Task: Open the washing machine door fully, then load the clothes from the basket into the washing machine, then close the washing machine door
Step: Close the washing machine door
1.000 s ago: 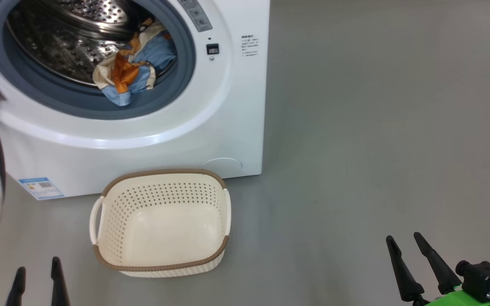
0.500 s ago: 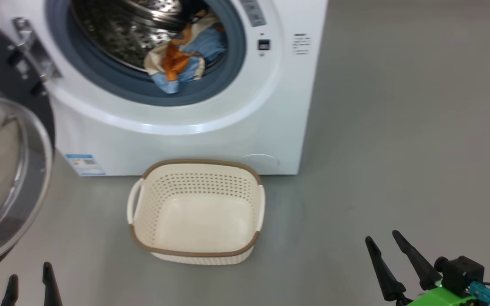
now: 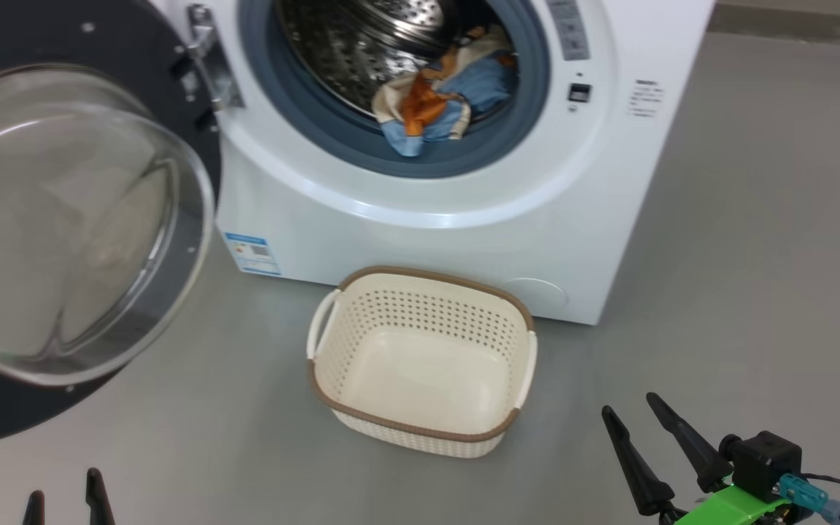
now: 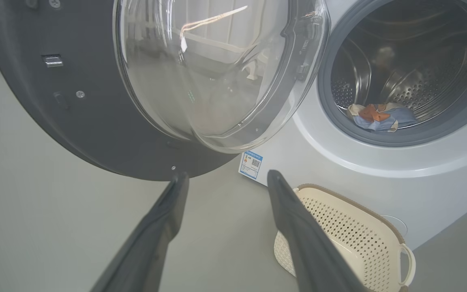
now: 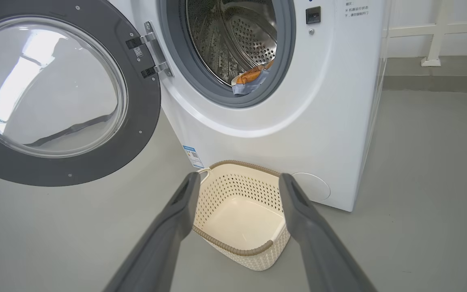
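Note:
The white washing machine stands with its round black-rimmed door swung wide to the left, glass bowl bulging toward me. Blue, orange and cream clothes lie at the drum's mouth, partly on the grey gasket; the right wrist view shows them too. On the floor in front sits the cream basket, holding nothing. My left gripper is open at the lower left, its tips below the door in the left wrist view. Right of the basket, my right gripper is open and holds nothing.
Grey floor spreads to the right of the machine. A pale railing stands at the back right in the right wrist view. A small blue label is stuck low on the machine's front.
The head camera has swung left, so the machine and basket sit further right and the open door has come into view. Both grippers stay open, low in the view.

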Tool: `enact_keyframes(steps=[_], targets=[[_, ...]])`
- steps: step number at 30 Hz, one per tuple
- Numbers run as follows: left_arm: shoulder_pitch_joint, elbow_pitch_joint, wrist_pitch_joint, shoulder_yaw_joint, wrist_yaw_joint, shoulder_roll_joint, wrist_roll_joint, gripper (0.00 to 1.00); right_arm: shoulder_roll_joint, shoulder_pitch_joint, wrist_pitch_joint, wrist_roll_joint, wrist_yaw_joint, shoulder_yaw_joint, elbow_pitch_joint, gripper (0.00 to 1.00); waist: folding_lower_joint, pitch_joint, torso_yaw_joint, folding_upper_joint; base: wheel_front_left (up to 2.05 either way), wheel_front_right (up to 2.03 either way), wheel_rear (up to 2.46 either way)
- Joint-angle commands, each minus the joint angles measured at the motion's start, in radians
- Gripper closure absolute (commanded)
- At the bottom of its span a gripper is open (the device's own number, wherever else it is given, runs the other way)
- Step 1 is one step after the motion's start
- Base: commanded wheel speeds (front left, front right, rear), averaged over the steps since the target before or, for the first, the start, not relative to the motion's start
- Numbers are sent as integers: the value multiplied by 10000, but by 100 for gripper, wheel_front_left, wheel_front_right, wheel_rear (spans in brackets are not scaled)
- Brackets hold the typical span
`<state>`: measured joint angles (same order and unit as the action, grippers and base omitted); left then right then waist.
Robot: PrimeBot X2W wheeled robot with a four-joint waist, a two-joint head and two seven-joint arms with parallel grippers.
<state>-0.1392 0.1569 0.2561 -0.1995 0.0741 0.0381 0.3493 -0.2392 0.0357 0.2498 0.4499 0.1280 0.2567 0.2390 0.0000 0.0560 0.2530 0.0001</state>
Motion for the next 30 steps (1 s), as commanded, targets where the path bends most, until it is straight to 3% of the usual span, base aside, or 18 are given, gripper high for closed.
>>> enact_keyframes(steps=[1, 16, 18, 20, 26, 30], targets=[[115, -265, 57, -269, -77, 122, 99, 0, -120, 260, 120, 103, 27, 251, -196, 0, 0, -201, 388, -1, 0, 0, 0], [-113, -523, 57, -171, -155, 122, 283, 1, -103, 132, 120, 193, 27, 500, -142, 0, 0, -398, 615, -1, 0, 0, 0], [-16, -678, 57, -310, -87, 122, 363, 60, -100, 110, 120, 192, 27, 468, -149, 0, 0, -377, 611, -1, 0, 0, 0], [130, -966, 57, -549, 5, 122, 415, 100, -92, 66, 120, 181, 27, 401, -171, 0, 0, -346, 621, -1, 0, 0, 0], [1041, -2061, 57, -1943, 397, 189, 333, 100, -49, -86, 120, 123, 27, 166, -282, 0, 0, -195, 645, -1, 0, 0, 0], [2044, -2309, 57, -2955, 528, 749, 872, 100, -27, -171, 120, 86, 27, 47, -341, 0, 0, -68, 617, -1, 0, 0, 0]])
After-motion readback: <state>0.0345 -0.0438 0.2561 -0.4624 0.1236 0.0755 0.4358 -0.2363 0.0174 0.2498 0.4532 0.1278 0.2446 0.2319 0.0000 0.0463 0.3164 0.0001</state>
